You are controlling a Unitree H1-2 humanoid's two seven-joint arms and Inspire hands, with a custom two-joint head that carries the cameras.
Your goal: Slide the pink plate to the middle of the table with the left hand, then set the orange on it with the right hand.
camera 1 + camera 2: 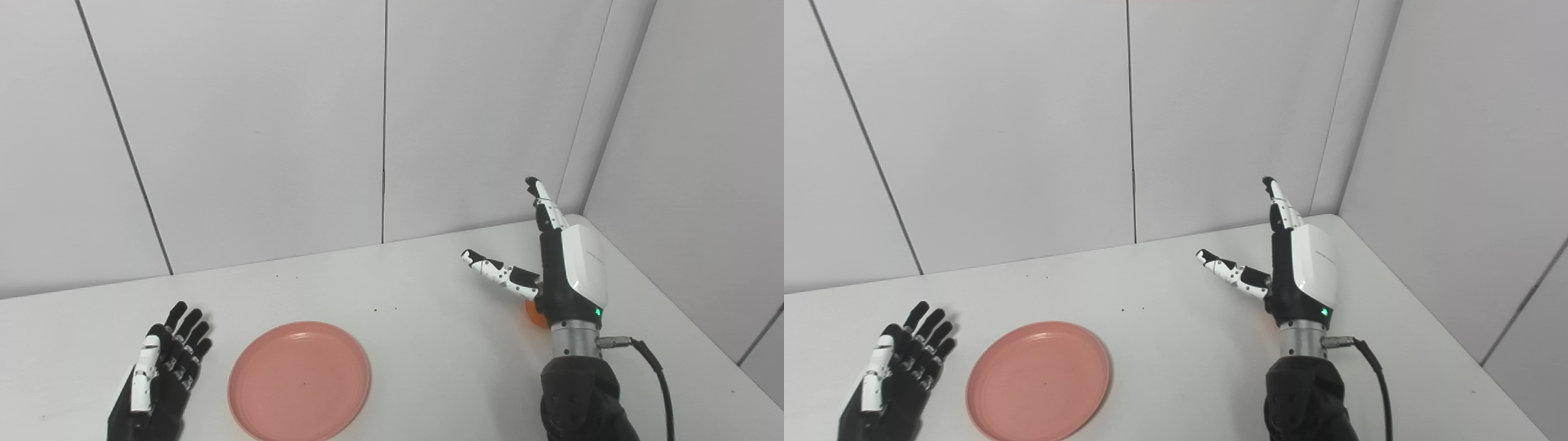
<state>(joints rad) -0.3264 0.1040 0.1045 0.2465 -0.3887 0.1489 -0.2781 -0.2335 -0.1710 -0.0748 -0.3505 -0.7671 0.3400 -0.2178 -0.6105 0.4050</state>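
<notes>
Evidently both robot hands were spread and empty: left robot hand beside the pink plate to push; right robot hand shielding the orange.

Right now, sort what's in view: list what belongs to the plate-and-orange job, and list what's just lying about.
Belongs to the job:
pink plate, empty
orange, mostly hidden behind the right robot hand
left robot hand, open beside the plate
right robot hand, open

Just lying about:
only the table with its few dark specks, and the wall panels
</notes>
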